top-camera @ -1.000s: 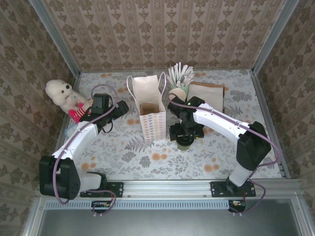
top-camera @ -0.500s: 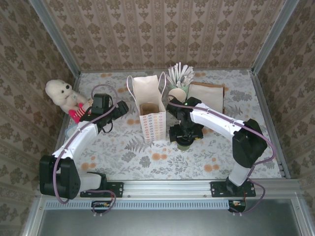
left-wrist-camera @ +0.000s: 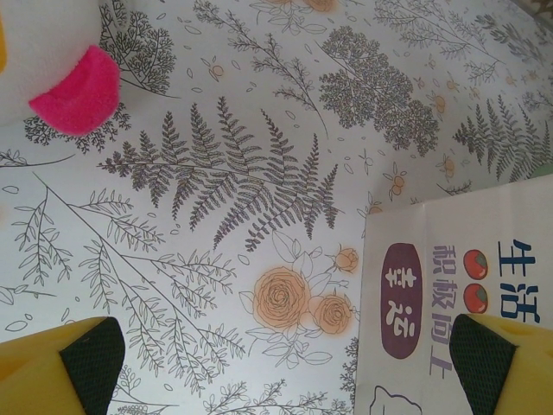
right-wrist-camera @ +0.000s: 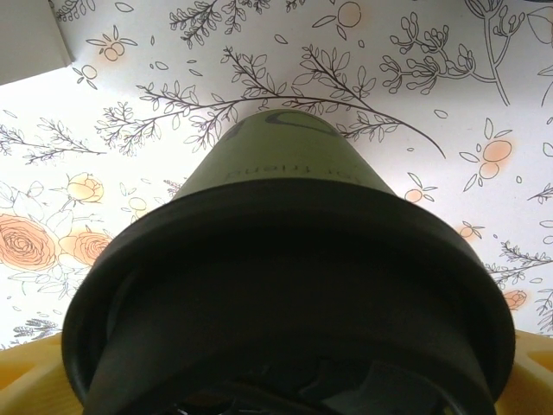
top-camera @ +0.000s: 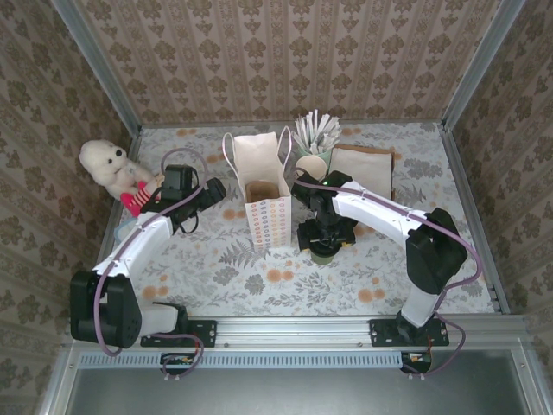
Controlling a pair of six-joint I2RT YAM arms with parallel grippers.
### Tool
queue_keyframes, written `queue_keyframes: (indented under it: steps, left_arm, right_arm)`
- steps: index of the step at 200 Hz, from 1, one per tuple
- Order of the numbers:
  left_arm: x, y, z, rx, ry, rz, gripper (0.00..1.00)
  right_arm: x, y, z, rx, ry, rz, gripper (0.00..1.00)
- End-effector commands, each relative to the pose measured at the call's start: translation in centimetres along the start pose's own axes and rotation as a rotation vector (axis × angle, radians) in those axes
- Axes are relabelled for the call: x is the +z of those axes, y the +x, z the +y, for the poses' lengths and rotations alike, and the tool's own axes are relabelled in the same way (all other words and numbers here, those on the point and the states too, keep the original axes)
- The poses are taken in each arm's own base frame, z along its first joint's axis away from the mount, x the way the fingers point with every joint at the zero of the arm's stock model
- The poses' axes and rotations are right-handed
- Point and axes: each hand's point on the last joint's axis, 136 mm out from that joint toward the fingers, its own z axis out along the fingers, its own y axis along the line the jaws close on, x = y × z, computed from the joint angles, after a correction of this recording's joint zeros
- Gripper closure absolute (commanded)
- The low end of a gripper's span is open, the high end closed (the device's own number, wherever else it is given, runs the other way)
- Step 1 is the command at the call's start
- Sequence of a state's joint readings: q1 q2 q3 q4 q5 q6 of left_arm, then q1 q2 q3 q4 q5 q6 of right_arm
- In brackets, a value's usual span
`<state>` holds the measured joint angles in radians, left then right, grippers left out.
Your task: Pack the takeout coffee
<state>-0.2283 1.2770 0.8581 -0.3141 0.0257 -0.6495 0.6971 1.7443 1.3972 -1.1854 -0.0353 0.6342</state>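
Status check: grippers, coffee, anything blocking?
Left gripper open, beside the paper bag. Right gripper straddles the takeout coffee, contact unclear. Cup upright on the table, not bagged. Bag open alongside; nothing seen between.

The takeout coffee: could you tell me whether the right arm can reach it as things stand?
Probably yes: the right gripper hangs directly over the takeout coffee, its fingers flanking the black lid, with nothing between; the paper bag stands aside.

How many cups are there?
2: the green takeout coffee under the right gripper, and a cream cup behind it by the straws. More may be nested or hidden inside the bag.
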Motion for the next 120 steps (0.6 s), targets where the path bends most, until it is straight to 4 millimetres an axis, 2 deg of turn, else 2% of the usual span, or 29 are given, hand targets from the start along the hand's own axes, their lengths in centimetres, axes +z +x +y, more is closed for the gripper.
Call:
queue_keyframes:
  steps: [1,38,67,95,120]
  left_arm:
    - [-0.2,-0.5,-0.2,0.018,-0.010,0.003,0.00]
    - [-0.2,-0.5,-0.1,0.018,-0.016,0.003,0.00]
    - [-0.8,-1.1,-0.3,0.033,-0.008,-0.016,0.00]
    - [-2.2,-2.6,-0.8,0.005,0.026,-0.062,0.00]
    - [-3.5,-4.5,-2.6,-0.012,0.116,-0.098,0.00]
  right_arm:
    - [0.6,0.5,-0.4,0.011,0.021,0.032,0.07]
    - [0.5,0.4,-0.9,0.010,0.044,0.018,0.12]
    - [-0.1,0.4,-1.2,-0.009,0.048,-0.004,0.22]
    - [-0.9,1.1,-1.8,-0.057,0.057,0.005,0.27]
    - [-2.0,1.7,-2.3,-0.086,0.053,-0.013,0.30]
